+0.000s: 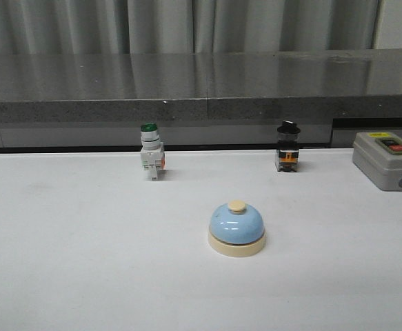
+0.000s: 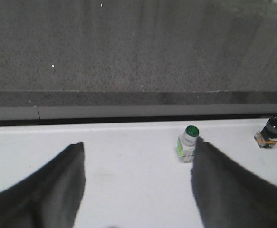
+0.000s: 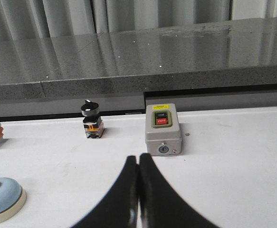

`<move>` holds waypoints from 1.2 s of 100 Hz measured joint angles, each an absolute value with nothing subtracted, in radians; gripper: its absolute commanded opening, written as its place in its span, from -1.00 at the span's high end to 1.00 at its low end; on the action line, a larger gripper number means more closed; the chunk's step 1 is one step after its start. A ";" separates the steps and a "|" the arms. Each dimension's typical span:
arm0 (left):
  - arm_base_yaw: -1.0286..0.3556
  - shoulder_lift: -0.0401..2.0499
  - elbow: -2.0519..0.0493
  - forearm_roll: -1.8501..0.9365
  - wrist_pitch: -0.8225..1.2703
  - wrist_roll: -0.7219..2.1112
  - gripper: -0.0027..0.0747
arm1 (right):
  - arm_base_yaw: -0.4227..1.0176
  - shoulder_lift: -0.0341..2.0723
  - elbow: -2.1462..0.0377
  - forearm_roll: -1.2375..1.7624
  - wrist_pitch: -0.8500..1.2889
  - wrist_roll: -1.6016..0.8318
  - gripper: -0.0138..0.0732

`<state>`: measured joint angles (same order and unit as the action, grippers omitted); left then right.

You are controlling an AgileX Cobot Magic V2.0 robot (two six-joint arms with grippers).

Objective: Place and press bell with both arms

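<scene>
The light-blue bell (image 1: 236, 228) with cream base and cream button stands upright on the white table, at the middle of the front view. It also shows at the edge of the right wrist view (image 3: 0, 199). Neither arm shows in the front view. My left gripper (image 2: 138, 149) is open and empty above bare table, its dark fingers (image 2: 48, 190) wide apart; the bell is not in its view. My right gripper (image 3: 138, 159) is shut and empty, its tips pointing toward the grey box, with the bell off to one side.
A green-capped white pushbutton (image 1: 151, 152) stands behind the bell on the left, also in the left wrist view (image 2: 188, 143). A black knob switch (image 1: 287, 147) stands at the back right. A grey box with a red button (image 1: 387, 160) sits far right. A dark stone ledge (image 1: 201, 96) runs along the back.
</scene>
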<state>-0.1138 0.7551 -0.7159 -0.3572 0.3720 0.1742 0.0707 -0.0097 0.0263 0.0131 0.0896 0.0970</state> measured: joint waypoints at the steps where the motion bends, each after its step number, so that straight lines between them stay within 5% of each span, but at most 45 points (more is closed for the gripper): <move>1: -0.114 0.750 -0.716 -0.357 0.372 0.174 0.41 | 0.071 -0.010 0.026 0.013 0.090 0.097 0.82; 14: -0.114 0.667 -0.710 -0.357 0.374 0.174 0.98 | 0.071 -0.010 0.026 0.013 0.090 0.097 0.82; 120: -0.114 0.632 -0.681 -0.276 0.374 0.174 0.98 | 0.071 -0.010 0.026 0.013 0.090 0.097 0.82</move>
<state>-0.1138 0.6315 -0.6812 -0.2759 0.3740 0.1742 0.0707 -0.0097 0.0263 0.0131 0.0896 0.0970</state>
